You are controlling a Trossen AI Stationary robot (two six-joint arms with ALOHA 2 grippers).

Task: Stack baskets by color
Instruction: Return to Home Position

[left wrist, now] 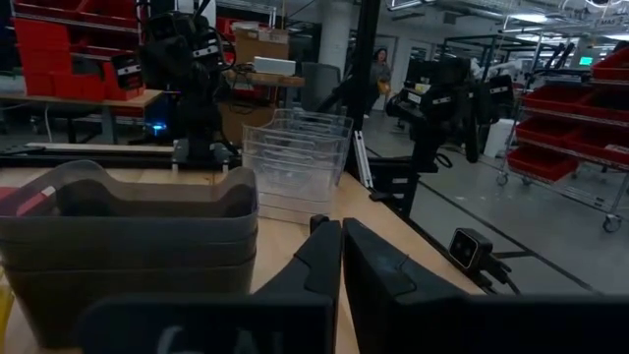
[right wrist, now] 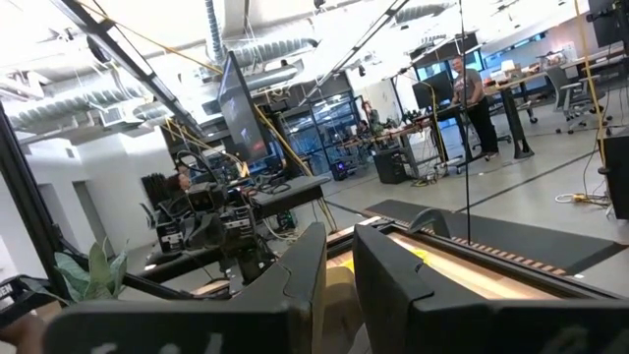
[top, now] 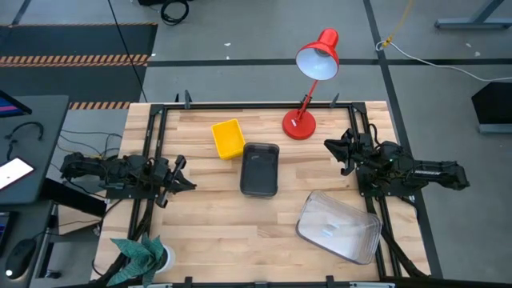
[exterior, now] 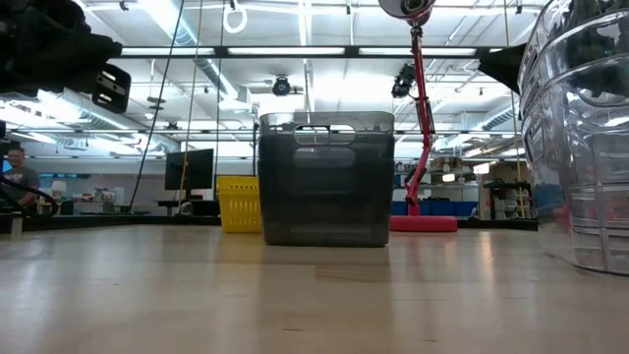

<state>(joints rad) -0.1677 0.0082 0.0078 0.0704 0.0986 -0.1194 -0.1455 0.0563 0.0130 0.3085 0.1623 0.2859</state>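
1. Pale wooden desk [top: 208, 224], black-framed, on a grey floor [top: 240, 72]
2. At centre, the grey stack [top: 260, 169] of baskets; yellow basket [top: 227, 138] at 11 o'clock, just beside it; clear stack [top: 339, 227] at 4
3. At 1, a red lamp [top: 308, 88]; at 7, a plant [top: 140, 254]
4. At 9, the left hand [top: 186, 172], pressed together; at 3, the right hand [top: 330, 148], slightly spread; both empty

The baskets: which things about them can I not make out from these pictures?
Low view: the grey stack hides the right end of the yellow stack.
Low view: the picture's right edge cuts off the clear stack, so its full width is not shown.
High view: the camera looks straight down, so nested baskets merge into one outline. The number of baskets in each stack cannot be counted there.
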